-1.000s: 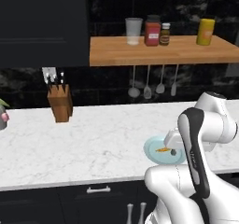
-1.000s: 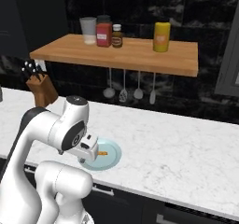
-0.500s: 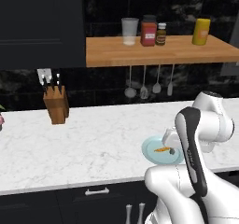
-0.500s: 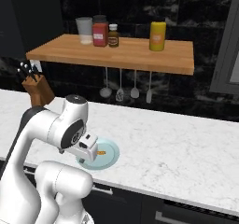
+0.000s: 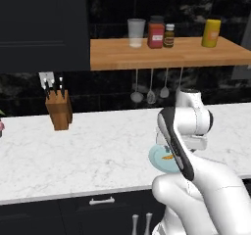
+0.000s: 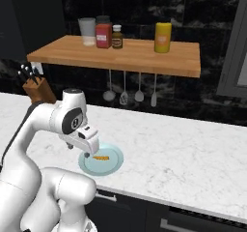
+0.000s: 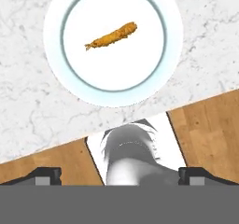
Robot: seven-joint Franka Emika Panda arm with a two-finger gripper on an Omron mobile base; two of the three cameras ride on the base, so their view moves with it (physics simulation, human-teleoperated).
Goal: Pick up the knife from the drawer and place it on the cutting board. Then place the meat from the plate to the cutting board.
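Note:
The pale blue-green plate (image 6: 115,162) lies on the white marble counter (image 6: 183,158) near its front edge. On it rests the meat (image 6: 100,157), a small orange-brown strip. The hand view looks straight down on the plate (image 7: 140,66) and the meat (image 7: 112,35). My gripper (image 7: 120,174) hangs open above the plate's near side, nothing between its fingertips (image 7: 46,174). From the left base view my forearm hides part of the plate (image 5: 158,159) and the meat (image 5: 168,156). The knife and the cutting board are out of view.
A wooden block with dark handles (image 5: 59,110) stands at the counter's back left. Jars and a cup sit on a wooden shelf (image 6: 125,57), utensils (image 6: 124,93) hanging beneath it. Shut drawer fronts (image 5: 102,200) run under the counter.
The whole scene slid a little to the left in both base views, so the base moved; it now looks still. The arm has moved; plate and meat keep their places.

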